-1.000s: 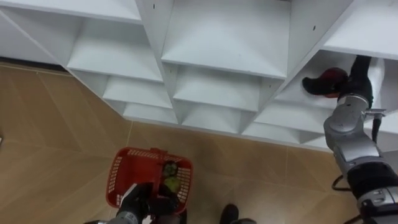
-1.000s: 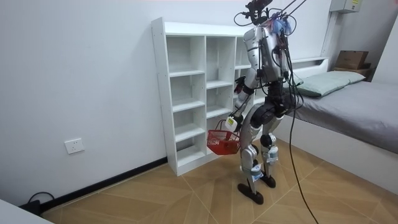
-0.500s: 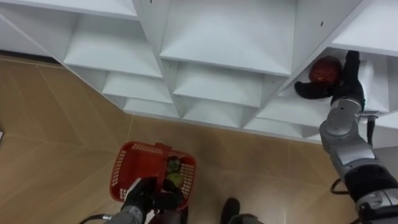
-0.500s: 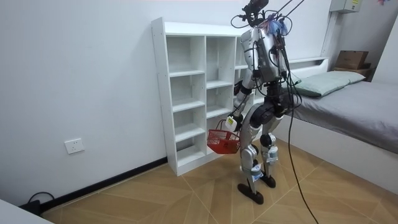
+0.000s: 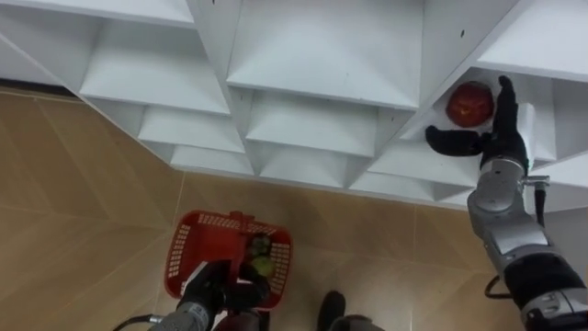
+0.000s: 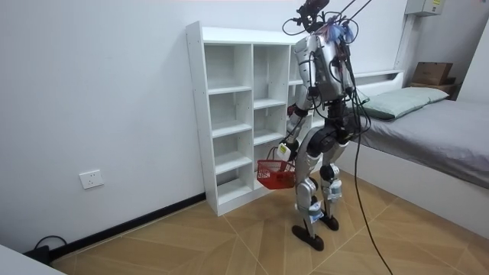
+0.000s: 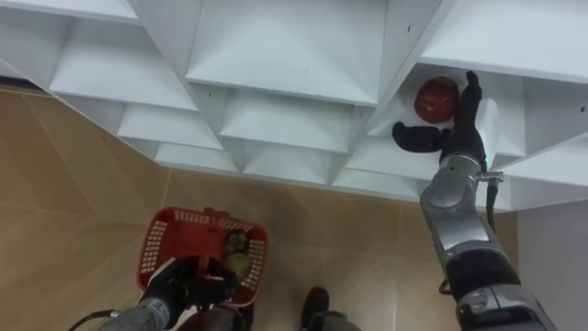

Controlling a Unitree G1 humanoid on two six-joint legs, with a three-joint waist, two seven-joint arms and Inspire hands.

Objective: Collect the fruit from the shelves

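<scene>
A round red fruit (image 5: 469, 103) lies on a shelf in the right column of the white closet (image 5: 322, 55). My right hand (image 5: 501, 138) is open beside it: straight fingers stand along its right side and the thumb reaches out below it, with a small gap to the fruit. My left hand (image 5: 207, 290) hangs low, shut on the handle of a red mesh basket (image 5: 188, 253). Green fruit (image 5: 258, 259) lies inside the basket. In the room view I stand upright facing the closet (image 6: 229, 114), with the basket (image 6: 273, 174) at knee height.
The closet's other compartments hold nothing. Wooden floor (image 5: 83, 184) lies below and to the left. A bed (image 6: 428, 130) stands close to my right side at the room view's right. A white wall (image 6: 99, 92) runs beside the closet.
My right hand, which lay over the red fruit a second ago, has moved down, so the whole fruit shows. The basket hangs as before.
</scene>
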